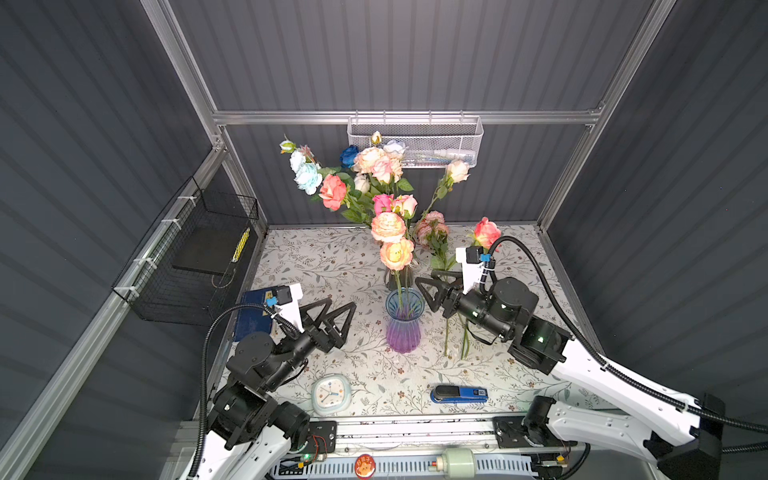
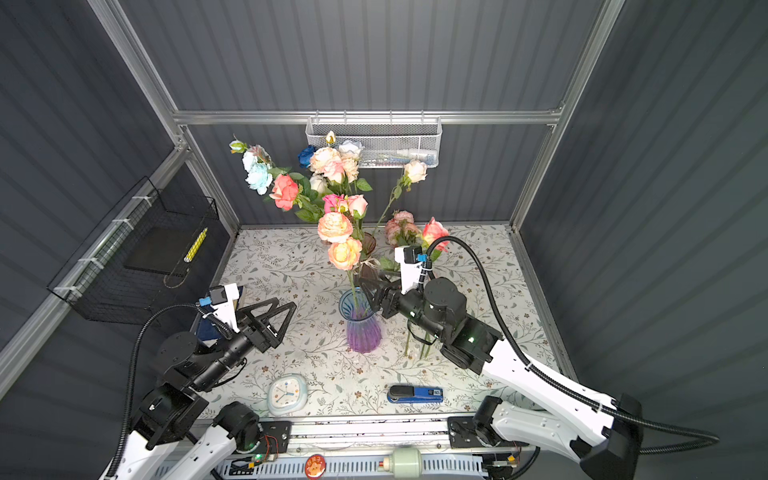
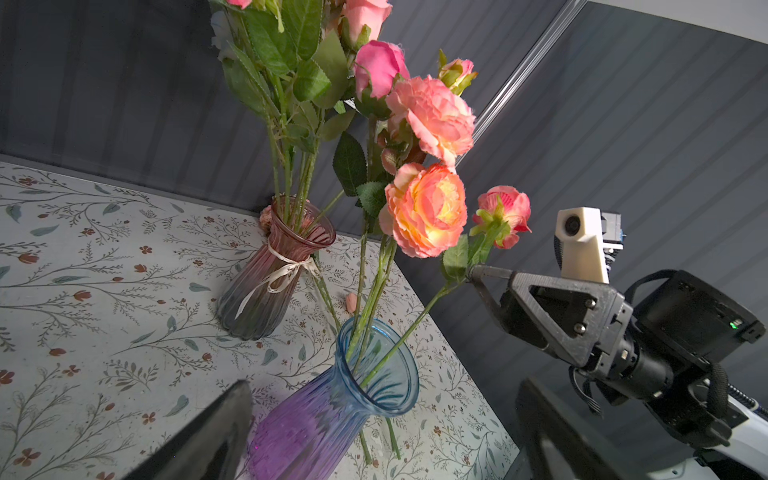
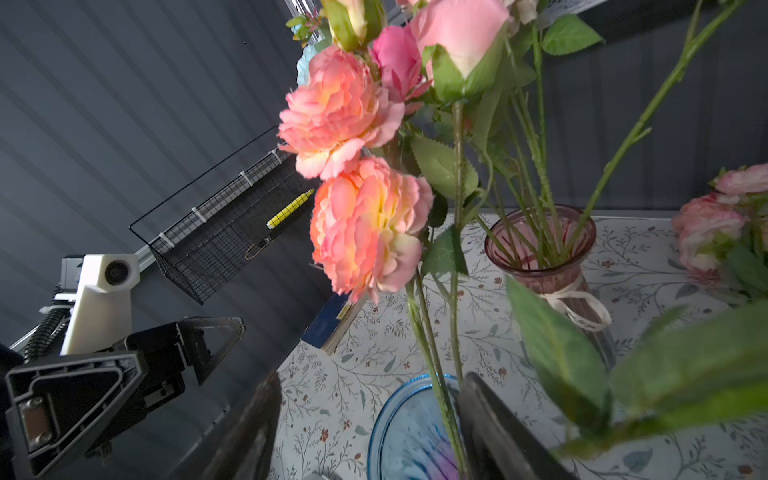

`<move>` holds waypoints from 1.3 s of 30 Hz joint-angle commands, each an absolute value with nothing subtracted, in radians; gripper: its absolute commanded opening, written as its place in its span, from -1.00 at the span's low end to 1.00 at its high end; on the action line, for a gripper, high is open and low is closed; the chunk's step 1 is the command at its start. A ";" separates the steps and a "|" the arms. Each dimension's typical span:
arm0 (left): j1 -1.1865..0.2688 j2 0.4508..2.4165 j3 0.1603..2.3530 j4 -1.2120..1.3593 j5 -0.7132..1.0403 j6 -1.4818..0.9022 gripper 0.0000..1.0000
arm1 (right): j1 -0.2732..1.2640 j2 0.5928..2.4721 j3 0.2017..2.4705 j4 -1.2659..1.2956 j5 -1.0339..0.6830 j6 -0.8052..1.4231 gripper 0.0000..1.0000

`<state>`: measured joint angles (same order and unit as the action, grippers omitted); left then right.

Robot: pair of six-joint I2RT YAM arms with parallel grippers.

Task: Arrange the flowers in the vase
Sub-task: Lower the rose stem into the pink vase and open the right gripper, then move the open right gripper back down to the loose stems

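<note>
Blue-purple vase (image 1: 402, 328), frame centre, holds peach flowers (image 1: 397, 253); right gripper (image 1: 424, 277) sits beside them, claw spread just short of the stems. Left gripper (image 1: 341, 302), left of centre; claw spread wide, empty.

Stems (image 1: 400, 293) and blooms (image 1: 397, 253) crowd above the blue vase (image 1: 402, 330); bare table (image 1: 365, 368) lies open on its left

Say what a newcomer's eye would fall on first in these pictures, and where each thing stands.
The big bunch of flowers in pink, peach, white and blue rises from a pinkish vase at the back of the table. In front, mid-table, a blue-and-purple vase holds peach blooms, with the right gripper open close by its rim.
</note>
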<state>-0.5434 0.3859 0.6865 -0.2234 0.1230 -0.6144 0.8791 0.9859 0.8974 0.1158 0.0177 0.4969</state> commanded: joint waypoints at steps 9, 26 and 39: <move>-0.540 0.394 0.681 -0.188 0.132 -0.612 1.00 | 0.884 0.780 0.888 -0.149 -0.083 0.436 0.48; -0.539 0.379 0.656 -0.192 0.118 -0.603 0.99 | 0.884 0.669 0.637 -0.325 -0.011 0.490 0.15; -0.540 0.365 0.643 -0.211 0.118 -0.608 0.99 | 0.654 1.015 0.505 -0.054 -0.079 0.638 -0.11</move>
<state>-0.5434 0.3843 0.6514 -0.2028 0.1226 -0.6140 0.7303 0.9577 0.5293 -0.1757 -0.0063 0.5808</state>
